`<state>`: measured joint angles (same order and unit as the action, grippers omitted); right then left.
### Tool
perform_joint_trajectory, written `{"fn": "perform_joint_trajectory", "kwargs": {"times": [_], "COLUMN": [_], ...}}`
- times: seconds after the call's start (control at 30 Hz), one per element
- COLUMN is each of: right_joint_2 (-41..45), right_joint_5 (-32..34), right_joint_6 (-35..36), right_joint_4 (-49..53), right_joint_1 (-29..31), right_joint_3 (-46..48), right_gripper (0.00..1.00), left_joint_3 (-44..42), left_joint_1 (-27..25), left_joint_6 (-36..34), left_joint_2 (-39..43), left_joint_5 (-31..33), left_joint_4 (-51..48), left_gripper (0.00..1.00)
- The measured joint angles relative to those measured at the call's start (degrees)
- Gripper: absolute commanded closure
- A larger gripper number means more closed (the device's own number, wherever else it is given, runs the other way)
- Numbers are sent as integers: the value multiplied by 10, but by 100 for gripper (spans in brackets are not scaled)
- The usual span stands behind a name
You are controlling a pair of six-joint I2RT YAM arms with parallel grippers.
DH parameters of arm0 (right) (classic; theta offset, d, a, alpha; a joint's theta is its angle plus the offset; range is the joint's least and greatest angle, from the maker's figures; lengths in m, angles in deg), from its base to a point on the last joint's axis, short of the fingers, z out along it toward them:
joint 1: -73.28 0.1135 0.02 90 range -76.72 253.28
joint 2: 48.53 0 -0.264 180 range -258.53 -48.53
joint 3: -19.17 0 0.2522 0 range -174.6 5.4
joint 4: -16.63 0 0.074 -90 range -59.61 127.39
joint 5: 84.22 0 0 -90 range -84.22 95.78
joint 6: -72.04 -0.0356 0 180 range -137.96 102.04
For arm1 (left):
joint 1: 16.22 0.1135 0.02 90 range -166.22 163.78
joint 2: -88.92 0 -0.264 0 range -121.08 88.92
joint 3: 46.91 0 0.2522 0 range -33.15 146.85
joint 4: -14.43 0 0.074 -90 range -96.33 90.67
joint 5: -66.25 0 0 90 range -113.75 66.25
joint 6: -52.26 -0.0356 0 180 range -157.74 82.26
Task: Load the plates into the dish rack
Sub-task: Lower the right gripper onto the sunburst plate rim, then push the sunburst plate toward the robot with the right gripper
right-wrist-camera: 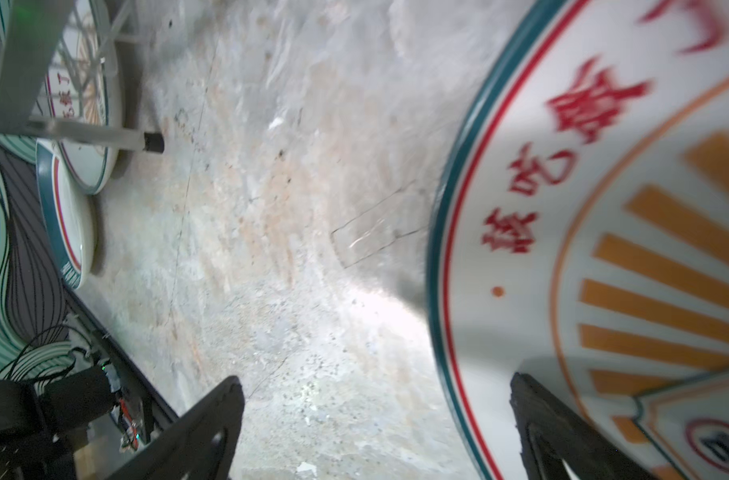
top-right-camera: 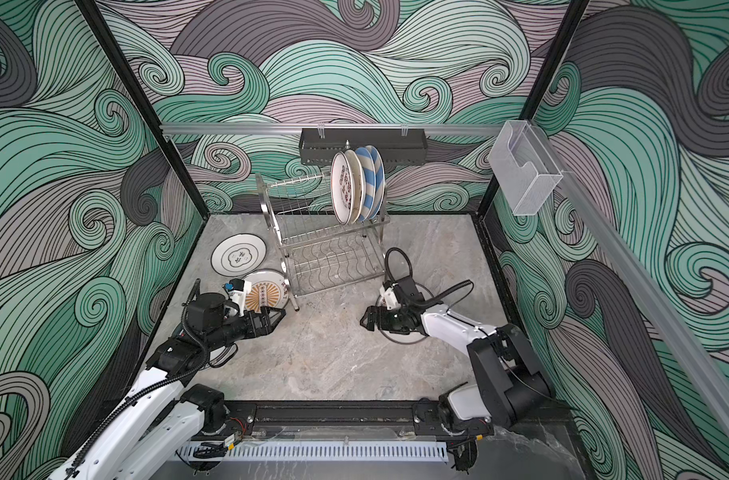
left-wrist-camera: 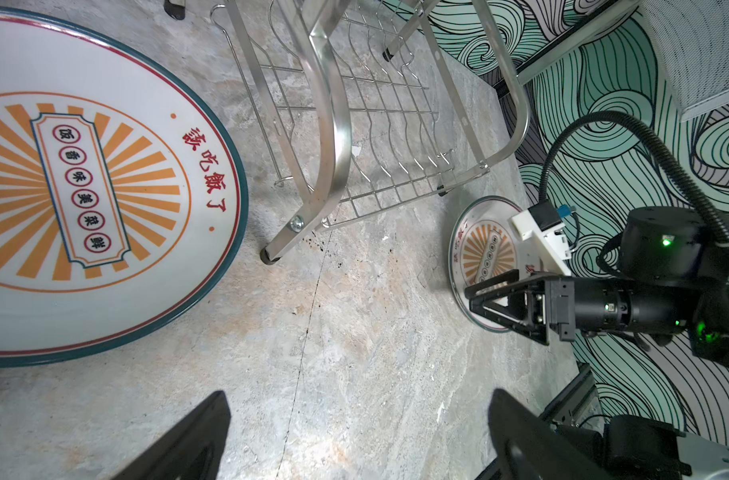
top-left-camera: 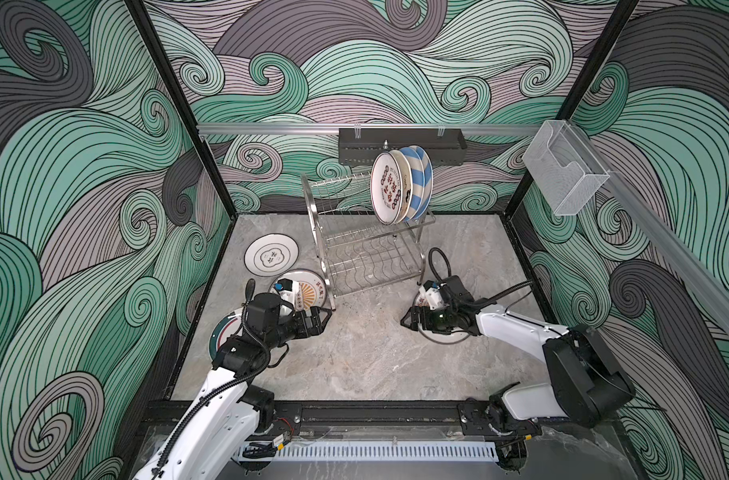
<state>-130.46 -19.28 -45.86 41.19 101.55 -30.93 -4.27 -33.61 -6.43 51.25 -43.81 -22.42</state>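
Steel dish rack holding four upright plates, four more flat, left tool and right tool spread wide

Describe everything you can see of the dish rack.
The dish rack is a two-tier frame of shiny steel-looking wire, with curved tube sides and slotted wire shelves. It stands upright toward the back of the grey stone-look table on black-capped feet. Four plates stand on edge at the right end of its upper tier in both top views; the lower tier holds nothing. A sunburst plate lies flat near one front foot, with a gap between.
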Motion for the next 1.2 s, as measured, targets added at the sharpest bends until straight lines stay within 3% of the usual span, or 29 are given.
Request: {"fn": "perform_joint_trajectory", "kwargs": {"times": [0.47, 0.73, 1.2], "right_joint_2": [-48, -71, -53], "right_joint_5": [-25, -30, 12], "right_joint_6": [-83, -101, -87], "right_joint_4": [-64, -92, -19], "right_joint_1": [108, 127, 141], "right_joint_3": [-25, -39, -56], "right_gripper": [1, 1, 0], "left_joint_3": [0, 0, 0], "left_joint_1": [0, 0, 0], "left_joint_6": [0, 0, 0], "left_joint_2": [0, 0, 0], "left_joint_5": [-1, -1, -1], "left_joint_4": [0, 0, 0], "left_gripper": [2, 1, 1]}}
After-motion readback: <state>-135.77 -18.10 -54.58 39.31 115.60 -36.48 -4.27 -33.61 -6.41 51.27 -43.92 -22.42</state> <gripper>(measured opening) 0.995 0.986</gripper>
